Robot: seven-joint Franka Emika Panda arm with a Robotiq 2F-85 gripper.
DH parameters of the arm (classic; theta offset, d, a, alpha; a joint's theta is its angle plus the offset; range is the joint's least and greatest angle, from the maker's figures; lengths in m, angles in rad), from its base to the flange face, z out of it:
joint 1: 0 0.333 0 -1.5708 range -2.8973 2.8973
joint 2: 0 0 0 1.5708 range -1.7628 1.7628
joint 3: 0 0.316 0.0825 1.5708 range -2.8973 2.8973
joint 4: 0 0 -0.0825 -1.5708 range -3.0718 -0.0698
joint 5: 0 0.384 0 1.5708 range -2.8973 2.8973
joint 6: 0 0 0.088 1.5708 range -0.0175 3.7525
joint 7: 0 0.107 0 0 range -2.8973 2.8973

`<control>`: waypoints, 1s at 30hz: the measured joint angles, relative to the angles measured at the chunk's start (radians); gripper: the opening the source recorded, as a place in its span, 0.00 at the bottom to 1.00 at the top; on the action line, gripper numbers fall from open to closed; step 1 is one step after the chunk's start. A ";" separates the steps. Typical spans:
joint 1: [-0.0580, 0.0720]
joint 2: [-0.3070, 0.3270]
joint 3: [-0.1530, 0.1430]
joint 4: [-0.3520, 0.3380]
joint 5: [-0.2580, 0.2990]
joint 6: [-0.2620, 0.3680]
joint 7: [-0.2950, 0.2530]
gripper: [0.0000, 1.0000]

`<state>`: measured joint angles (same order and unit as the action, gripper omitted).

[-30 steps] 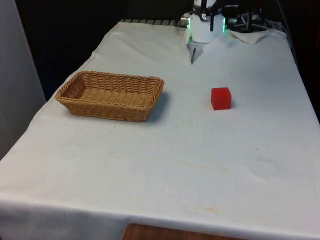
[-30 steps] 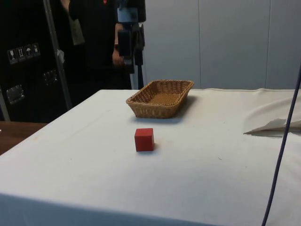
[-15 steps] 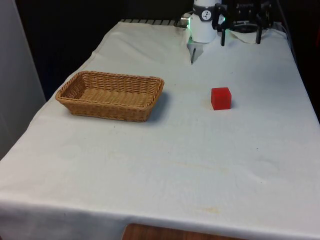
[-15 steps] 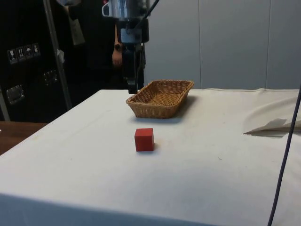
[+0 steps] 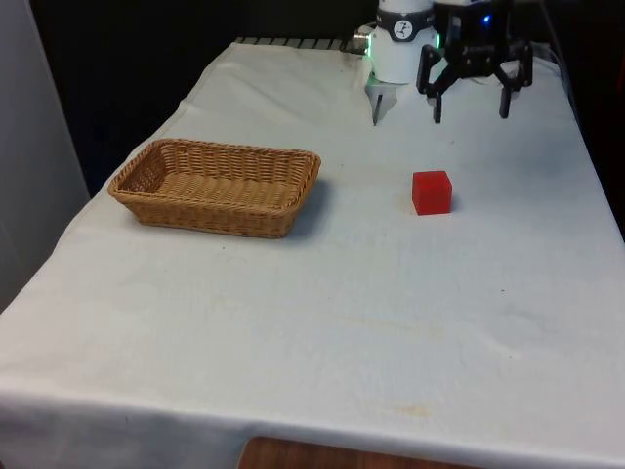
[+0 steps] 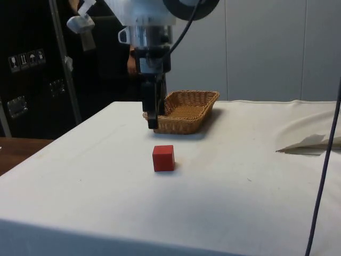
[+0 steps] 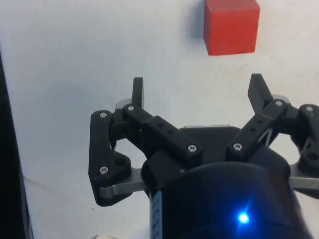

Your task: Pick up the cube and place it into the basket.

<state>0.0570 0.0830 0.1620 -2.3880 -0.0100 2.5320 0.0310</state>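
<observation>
A red cube (image 5: 432, 191) rests on the white cloth, right of centre in the front view; it also appears in the side view (image 6: 163, 158) and the wrist view (image 7: 231, 25). My black gripper (image 5: 471, 117) hangs open above the cloth, beyond the cube toward the far end, nothing between its fingers. From the side, the gripper (image 6: 153, 126) hovers well above cube height, behind the cube. In the wrist view the gripper (image 7: 197, 88) has its fingers spread wide, the cube ahead of them. A woven wicker basket (image 5: 217, 185) sits empty on the front view's left.
A rumpled fold of cloth (image 6: 311, 141) lies at the side view's right. A black cable (image 6: 324, 160) hangs down near that edge. A person (image 6: 109, 48) stands behind the table's end in the side view.
The gripper has come down and forward from the arm's base toward the cube. The cube and basket have not moved.
</observation>
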 measured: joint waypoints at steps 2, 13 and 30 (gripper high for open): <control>-0.001 0.015 -0.001 0.000 -0.003 0.010 -0.001 1.00; -0.005 0.072 -0.006 -0.003 -0.019 0.048 -0.008 1.00; -0.016 0.169 -0.074 0.023 -0.019 0.097 -0.088 1.00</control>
<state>0.0410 0.2520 0.0880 -2.3650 -0.0290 2.6290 -0.0570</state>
